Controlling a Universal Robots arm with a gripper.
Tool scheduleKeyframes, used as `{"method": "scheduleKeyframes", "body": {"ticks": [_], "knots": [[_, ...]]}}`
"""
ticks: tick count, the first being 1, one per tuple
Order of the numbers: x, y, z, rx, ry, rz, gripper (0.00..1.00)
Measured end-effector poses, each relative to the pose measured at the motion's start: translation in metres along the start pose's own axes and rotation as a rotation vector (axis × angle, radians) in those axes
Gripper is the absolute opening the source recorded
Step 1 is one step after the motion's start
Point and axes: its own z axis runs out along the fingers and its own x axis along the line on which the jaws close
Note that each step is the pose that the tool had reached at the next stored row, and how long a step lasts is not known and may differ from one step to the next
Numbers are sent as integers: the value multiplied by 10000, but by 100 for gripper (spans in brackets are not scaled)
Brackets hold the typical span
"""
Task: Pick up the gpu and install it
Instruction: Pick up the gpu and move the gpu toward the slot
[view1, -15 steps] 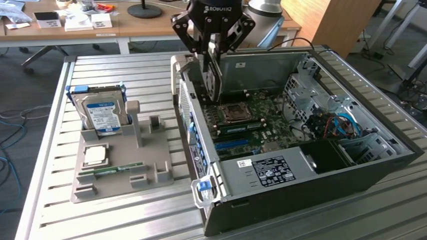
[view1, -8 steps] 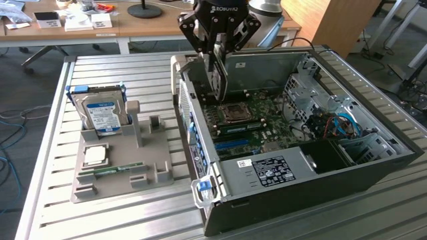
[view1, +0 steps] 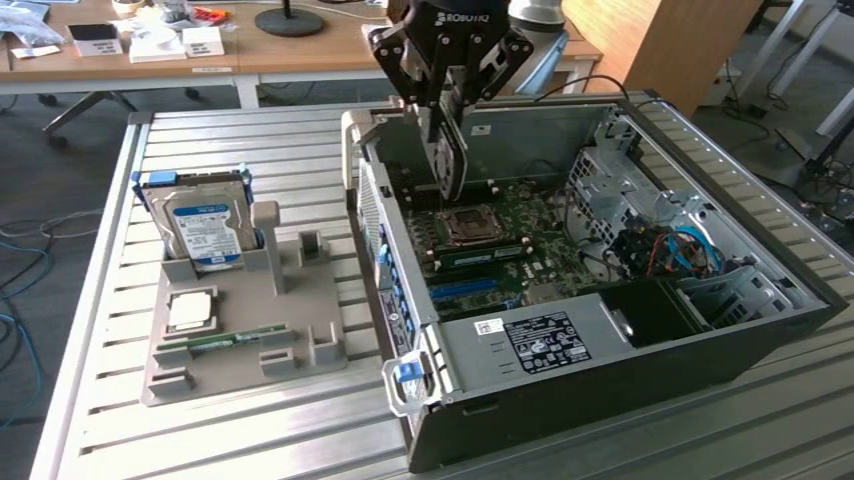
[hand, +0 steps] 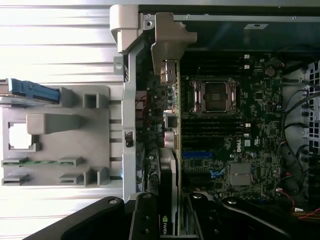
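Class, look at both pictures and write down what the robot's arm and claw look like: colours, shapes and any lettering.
The black claw of jointed, angular links carries white ROBOTIQ lettering on its body. Behind it, to the right, sits a rounded silver-grey arm segment. In the wrist view its finger links look matte black, with round pivot bolts.

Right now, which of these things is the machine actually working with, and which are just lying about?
In the job:
- claw, shut on the gpu
- open case under it
- motherboard inside

Lying about:
- hard drive
- memory stick
- square chip
- grey tray holding those three
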Motion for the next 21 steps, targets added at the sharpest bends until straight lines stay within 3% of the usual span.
{"method": "scheduleKeyframes", "body": {"ticks": [14, 21], "knots": [[-172, 7, 4, -8, 1, 0, 27], [-190, 8, 4, -7, 1, 1, 27]]}}
